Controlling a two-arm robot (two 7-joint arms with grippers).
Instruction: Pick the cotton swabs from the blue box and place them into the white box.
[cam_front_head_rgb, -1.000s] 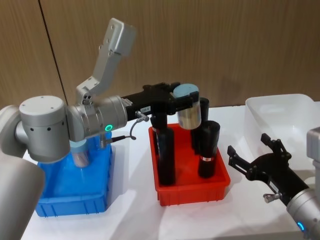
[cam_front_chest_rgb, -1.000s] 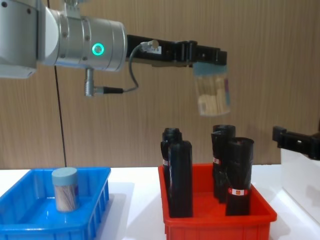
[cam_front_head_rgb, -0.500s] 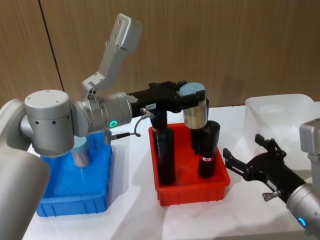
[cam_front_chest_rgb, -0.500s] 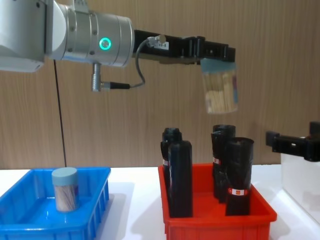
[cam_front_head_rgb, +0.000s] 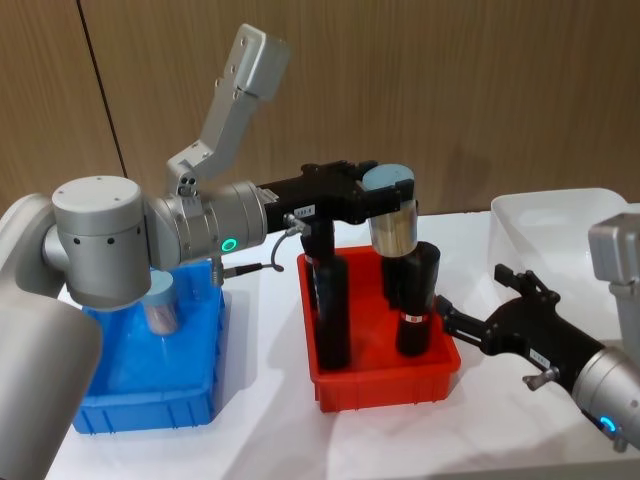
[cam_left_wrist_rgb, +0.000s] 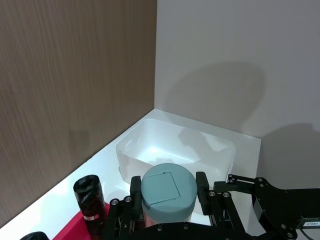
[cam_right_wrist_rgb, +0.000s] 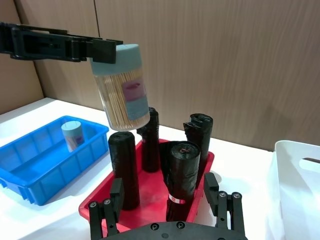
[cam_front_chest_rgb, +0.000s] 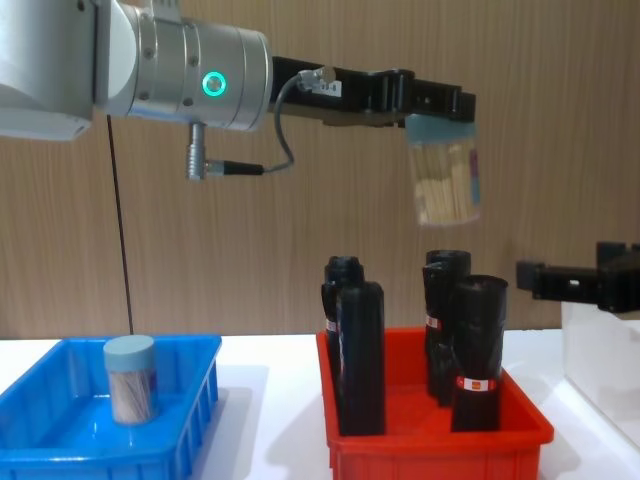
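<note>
Since a second ago the left pincer has carried its cotton swab tub a little farther toward the white box, and the right pincer has slid in toward the red bin. On the worktop, the white box stands off past the left pincer's tip, just beyond the right pincer. The blue box lies back under the left arm's elbow, well apart from the left pincer. The red bin sits beneath the left pincer, its tall black rolls upright below the tub. The left pincer clamps the tub by its pale lid, and the tub hangs slightly tilted, clear above the rolls. The right pincer, fingers spread wide and gripping nothing, hovers just beside the red bin. A second tub stands upright in the blue box.
</note>
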